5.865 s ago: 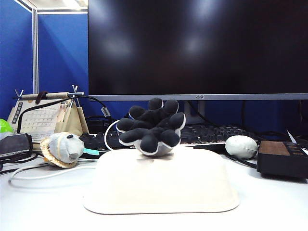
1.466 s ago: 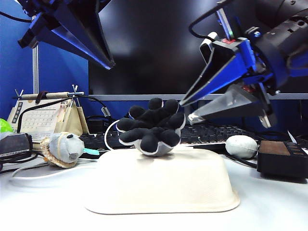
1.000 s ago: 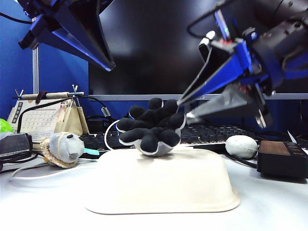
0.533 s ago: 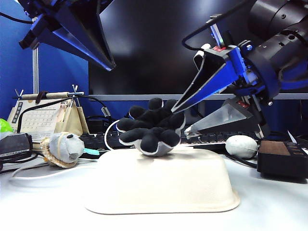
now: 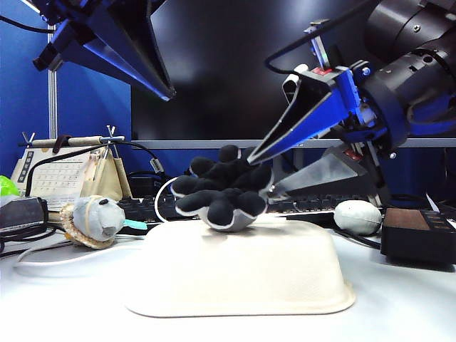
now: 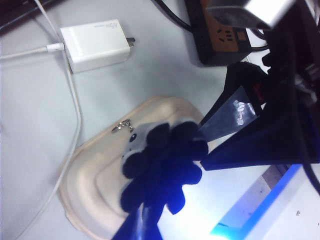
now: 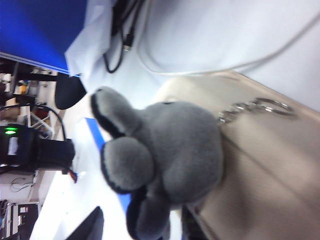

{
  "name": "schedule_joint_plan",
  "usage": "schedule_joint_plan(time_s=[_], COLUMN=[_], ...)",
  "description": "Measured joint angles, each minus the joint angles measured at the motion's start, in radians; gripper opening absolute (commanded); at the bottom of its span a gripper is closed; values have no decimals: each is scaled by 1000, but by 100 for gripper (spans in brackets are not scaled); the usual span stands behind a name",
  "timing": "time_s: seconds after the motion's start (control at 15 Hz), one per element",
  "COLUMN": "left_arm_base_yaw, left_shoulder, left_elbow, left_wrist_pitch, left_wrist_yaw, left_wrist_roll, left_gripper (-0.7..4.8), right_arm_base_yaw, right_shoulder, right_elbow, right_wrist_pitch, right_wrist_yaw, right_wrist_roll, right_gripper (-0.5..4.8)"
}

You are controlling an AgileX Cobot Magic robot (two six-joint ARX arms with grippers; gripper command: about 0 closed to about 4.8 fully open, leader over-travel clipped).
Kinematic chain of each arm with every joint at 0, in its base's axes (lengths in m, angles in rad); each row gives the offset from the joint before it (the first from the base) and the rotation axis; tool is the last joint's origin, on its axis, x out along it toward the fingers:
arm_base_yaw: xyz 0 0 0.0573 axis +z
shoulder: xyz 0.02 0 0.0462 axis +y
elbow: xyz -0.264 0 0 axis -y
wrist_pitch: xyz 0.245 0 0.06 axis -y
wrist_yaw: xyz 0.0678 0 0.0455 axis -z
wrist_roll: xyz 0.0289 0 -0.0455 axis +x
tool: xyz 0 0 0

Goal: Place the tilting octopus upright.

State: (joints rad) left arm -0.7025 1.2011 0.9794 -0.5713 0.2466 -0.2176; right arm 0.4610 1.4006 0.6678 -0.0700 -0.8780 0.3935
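The octopus (image 5: 224, 189) lies tipped over on an upturned cream tray (image 5: 235, 278), its black tentacle undersides facing the exterior camera. In the right wrist view its grey head (image 7: 170, 155) shows, with a keyring chain (image 7: 260, 107) trailing on the tray (image 7: 270, 165). My right gripper (image 5: 262, 177) is open, with one finger above and one below the octopus's right edge; a tentacle sits between the jaws (image 7: 142, 227). My left gripper (image 5: 169, 94) hangs high at the upper left, fingers together. Its tip (image 6: 145, 220) is above the octopus (image 6: 160, 160).
A grey-blue plush with a tan rim (image 5: 92, 219) lies at the left by a desk calendar (image 5: 60, 174). A grey-white oval lump (image 5: 358, 216) and a black box (image 5: 417, 234) sit at the right. A keyboard (image 5: 320, 198) and monitor stand behind. A white charger (image 6: 95, 45) lies nearby.
My right gripper has come down and leftward and spread its jaws wider, so they now straddle the octopus's right edge. The left gripper has moved into view at the upper left, and the octopus stays put.
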Motion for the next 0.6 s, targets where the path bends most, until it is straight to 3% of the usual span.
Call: schedule_joint_plan(time_s=[0.47, 0.53, 0.6], left_arm_base_yaw=[0, 0, 0], left_shoulder=[0, 0, 0], left_elbow=[0, 0, 0], left_wrist_pitch=[1, 1, 2], left_wrist_yaw=[0, 0, 0], left_wrist_roll=[0, 0, 0], left_gripper=[22, 22, 22], right_arm_base_yaw=[11, 13, 13], right_shoulder=[49, 53, 57], right_elbow=[14, 14, 14], right_wrist_pitch=[23, 29, 36], right_wrist_yaw=[47, 47, 54], right_wrist_roll=[3, 3, 3], right_gripper=[209, 142, 33])
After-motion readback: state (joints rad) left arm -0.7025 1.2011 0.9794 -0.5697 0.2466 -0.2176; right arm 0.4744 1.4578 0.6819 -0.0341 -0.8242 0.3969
